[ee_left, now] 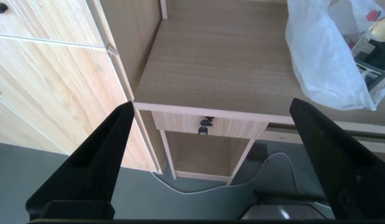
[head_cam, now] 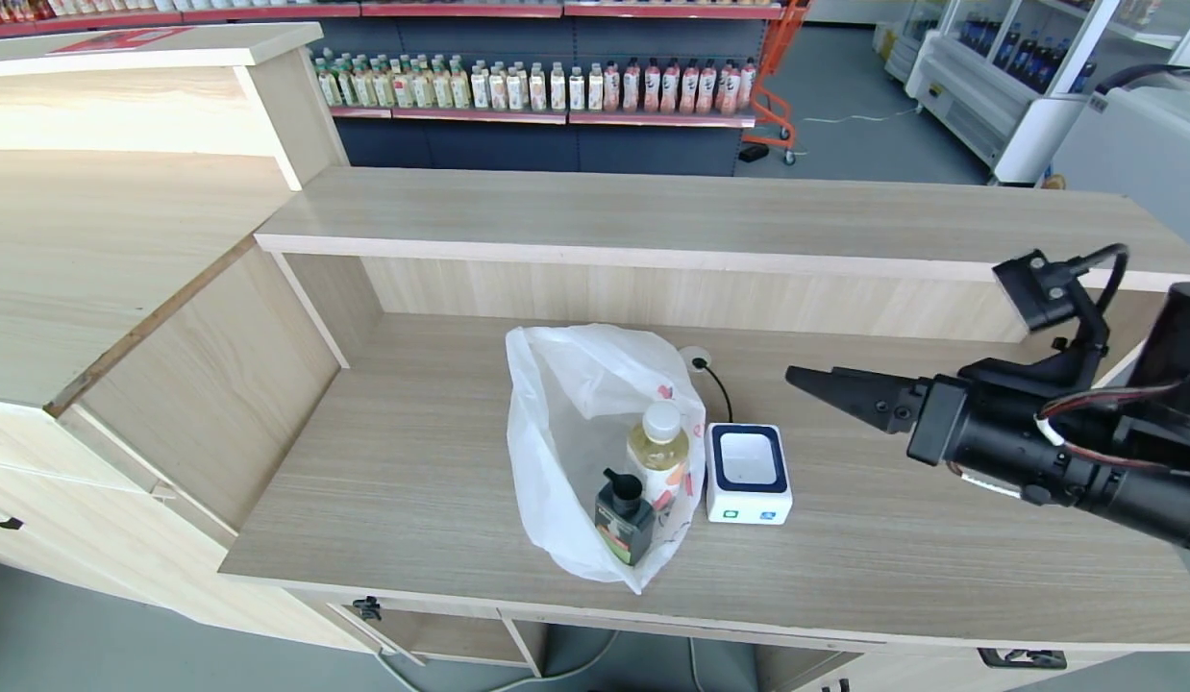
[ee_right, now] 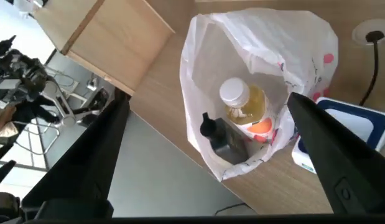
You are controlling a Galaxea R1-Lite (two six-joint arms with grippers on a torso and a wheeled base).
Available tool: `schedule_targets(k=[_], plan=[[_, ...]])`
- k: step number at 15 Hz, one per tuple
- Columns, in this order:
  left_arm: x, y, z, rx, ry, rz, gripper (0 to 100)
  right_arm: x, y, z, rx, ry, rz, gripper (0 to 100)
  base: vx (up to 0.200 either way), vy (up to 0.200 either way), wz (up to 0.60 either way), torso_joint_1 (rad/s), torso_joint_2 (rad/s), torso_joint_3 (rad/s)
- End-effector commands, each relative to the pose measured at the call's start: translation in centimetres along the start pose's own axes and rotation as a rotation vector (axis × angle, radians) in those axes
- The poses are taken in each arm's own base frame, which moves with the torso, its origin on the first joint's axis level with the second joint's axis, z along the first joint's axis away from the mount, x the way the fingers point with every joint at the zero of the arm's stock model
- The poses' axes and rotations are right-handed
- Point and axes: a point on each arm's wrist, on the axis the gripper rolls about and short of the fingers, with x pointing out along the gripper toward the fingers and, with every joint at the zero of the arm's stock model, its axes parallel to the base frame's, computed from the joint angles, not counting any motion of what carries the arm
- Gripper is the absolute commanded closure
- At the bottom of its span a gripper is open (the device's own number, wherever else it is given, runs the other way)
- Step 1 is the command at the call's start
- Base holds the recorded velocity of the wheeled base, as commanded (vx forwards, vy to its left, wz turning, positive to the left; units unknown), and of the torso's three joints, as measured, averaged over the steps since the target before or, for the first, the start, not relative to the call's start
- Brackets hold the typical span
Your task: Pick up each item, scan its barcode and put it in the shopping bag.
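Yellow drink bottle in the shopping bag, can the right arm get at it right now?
Probably yes. The shopping bag gapes open, the bottle stands with its cap clear, and the right gripper hovers nearby, jaws open; only the low scanner lies between.

My right arm (head_cam: 1066,452): matte black, cylindrical, red and white wires (head_cam: 1104,399), boxy camera (head_cam: 1032,288) above, gripper (head_cam: 795,375) tapering to a point.
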Motion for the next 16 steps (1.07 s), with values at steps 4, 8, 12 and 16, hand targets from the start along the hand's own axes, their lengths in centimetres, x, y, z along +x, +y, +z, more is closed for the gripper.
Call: schedule_targets(k=[4, 8, 12, 16], plan=[[0.0, 0.0, 0.0, 0.0, 0.0, 0.002, 0, -18.2, 3.5, -8.5, -0.192, -0.071, -0.568, 0, 0.0, 0.0, 0.0, 0.0, 0.0, 0.0], [0.0, 0.0, 0.0, 0.0, 0.0, 0.0, 0, -22.4, 4.9, -14.3, -0.247, -0.172, -0.754, 0, 0.0, 0.0, 0.0, 0.0, 0.0, 0.0], [0.0, 0.0, 0.0, 0.0, 0.0, 0.0, 0, -23.2, 5.2, -16.1, -0.274, -0.171, -0.778, 0, 0.0, 0.0, 0.0, 0.0, 0.0, 0.0], [0.0, 0.0, 0.0, 0.0, 0.0, 0.0, 0, -23.2, 5.2, -16.1, -0.236, -0.19, -0.773, 0, 0.0, 0.0, 0.0, 0.0, 0.0, 0.0]])
